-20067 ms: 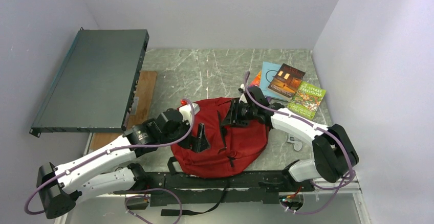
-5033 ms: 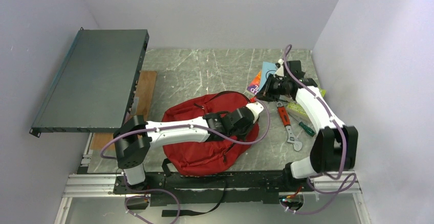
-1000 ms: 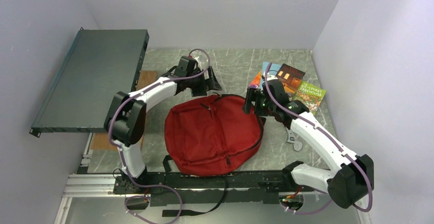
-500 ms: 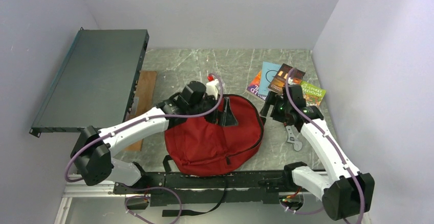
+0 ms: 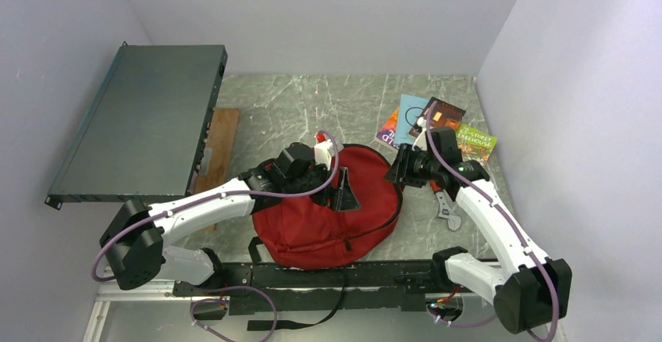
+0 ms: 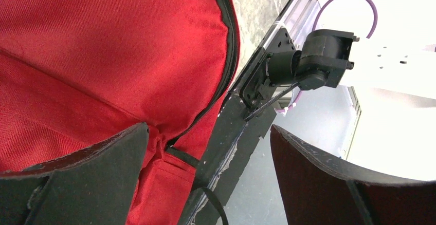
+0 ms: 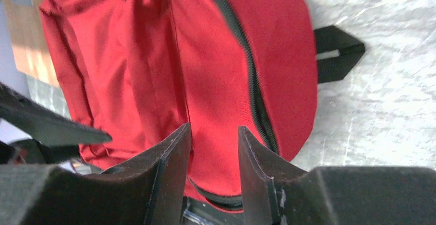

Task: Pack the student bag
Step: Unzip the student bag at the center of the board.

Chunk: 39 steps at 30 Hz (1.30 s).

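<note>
The red student bag (image 5: 328, 221) lies flat on the table's near middle. It fills the left wrist view (image 6: 103, 55) and the right wrist view (image 7: 216, 55), where its black zipper (image 7: 254, 96) curves round the edge. My left gripper (image 5: 344, 191) hovers over the bag's upper middle, its jaws wide open and empty (image 6: 208, 132). My right gripper (image 5: 396, 172) is at the bag's upper right edge, its jaws a narrow gap apart with nothing between them (image 7: 213, 132).
Several books (image 5: 437, 123) lie at the back right. A wrench (image 5: 445, 209) lies right of the bag. A dark rack chassis (image 5: 144, 123) leans at the left over a wooden board (image 5: 220, 135). The black base rail (image 6: 231, 127) runs along the near edge.
My left gripper has slid a little to the right over the bag. My right gripper has moved right to the bag's right edge. The bag has barely shifted.
</note>
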Each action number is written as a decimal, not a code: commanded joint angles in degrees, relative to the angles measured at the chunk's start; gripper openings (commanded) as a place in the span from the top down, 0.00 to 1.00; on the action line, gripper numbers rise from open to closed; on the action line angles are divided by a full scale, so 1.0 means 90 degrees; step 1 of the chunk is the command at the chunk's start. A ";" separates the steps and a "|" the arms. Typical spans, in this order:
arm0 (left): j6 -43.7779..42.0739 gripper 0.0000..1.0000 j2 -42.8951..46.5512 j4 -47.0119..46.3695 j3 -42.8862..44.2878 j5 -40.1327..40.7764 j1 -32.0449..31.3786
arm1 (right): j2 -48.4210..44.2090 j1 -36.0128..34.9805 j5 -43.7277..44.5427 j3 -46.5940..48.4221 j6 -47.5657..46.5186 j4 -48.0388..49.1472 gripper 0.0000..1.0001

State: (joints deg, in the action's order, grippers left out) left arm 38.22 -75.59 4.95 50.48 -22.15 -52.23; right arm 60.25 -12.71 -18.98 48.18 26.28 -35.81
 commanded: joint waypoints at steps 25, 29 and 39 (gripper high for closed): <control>0.0113 0.08 -0.0190 -0.0371 0.0265 0.0000 -0.0197 | 0.0760 -0.1407 0.2616 -0.0027 -0.0250 -0.0075 0.38; 0.0075 0.09 -0.0166 -0.0282 0.0280 0.0058 -0.0193 | 0.0990 -0.1623 0.3079 -0.0045 -0.0273 0.0008 0.37; 0.0041 0.09 -0.0133 -0.0184 0.0252 0.0161 -0.0203 | 0.1811 -0.1957 0.3693 -0.0146 -0.0430 0.0641 0.56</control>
State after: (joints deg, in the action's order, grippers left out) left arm 39.64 -77.54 3.29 50.68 -21.98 -53.74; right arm 75.09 -30.06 11.14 46.94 23.66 -35.70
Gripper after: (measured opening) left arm 0.911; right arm 0.505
